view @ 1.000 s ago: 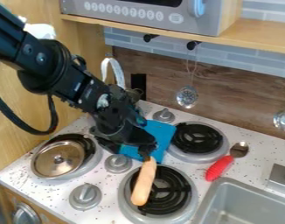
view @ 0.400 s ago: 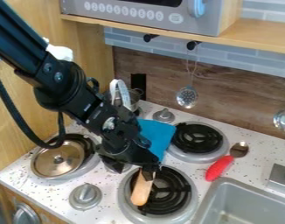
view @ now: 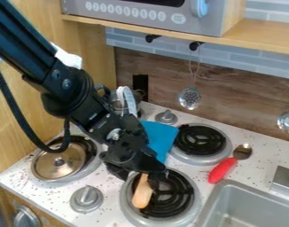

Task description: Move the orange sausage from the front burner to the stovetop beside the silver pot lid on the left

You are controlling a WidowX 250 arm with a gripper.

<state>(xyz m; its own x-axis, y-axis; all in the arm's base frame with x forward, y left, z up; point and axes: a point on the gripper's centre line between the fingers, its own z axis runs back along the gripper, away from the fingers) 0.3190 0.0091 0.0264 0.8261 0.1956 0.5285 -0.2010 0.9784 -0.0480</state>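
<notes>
Where the black arm (view: 67,86) slants in from eleven o'clock, its end effector (view: 146,171) hangs low over the far edge of a stove burner (view: 185,207), right by the spatula (view: 164,137). From here I can't tell if it's open or closed, or if it has hold of anything. The spatula's wooden handle (view: 142,196) pokes out at six o'clock, over the black coil, and its blue blade slopes away at one o'clock. At eight o'clock there's a grey knob (view: 86,198) on the speckled white countertop (view: 49,195); at nine, a round metal lid (view: 58,162) sits over another burner. A third burner (view: 201,141) is at two o'clock, and a red-handled spoon (view: 225,167) lies at three, its metal bowl pointing away from me. The grey sink (view: 253,206) is at four. Farther out, a slotted skimmer (view: 189,97) hangs against the wall at one o'clock, and a metal ladle (view: 287,122) at two.
</notes>
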